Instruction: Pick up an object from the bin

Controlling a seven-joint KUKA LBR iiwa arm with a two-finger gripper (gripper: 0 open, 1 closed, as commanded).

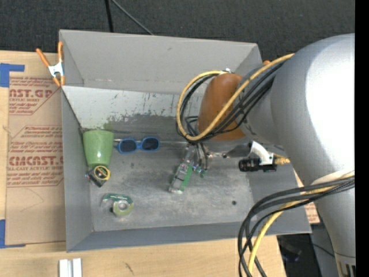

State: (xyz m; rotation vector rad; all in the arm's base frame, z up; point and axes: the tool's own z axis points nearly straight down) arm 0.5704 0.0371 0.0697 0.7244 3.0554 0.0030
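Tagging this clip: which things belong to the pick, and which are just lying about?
In play: gripper; small green-and-clear object right beside it.
Lying about: green cup; blue sunglasses; small black-and-yellow disc; greenish tape roll.

The grey sheet-metal bin (78, 201) is matt, its floor scuffed and scratched pale. The green tapered plastic cup (98, 146) looks smooth and dull, while the blue plastic sunglasses (138, 145) carry a slight shine. The small green-and-clear packet (181, 179) seems to be glossy film, though that is hard to tell. The arm's rounded orange cover (222, 105) is glossy and its silver-grey shell (323, 114) is smooth satin.
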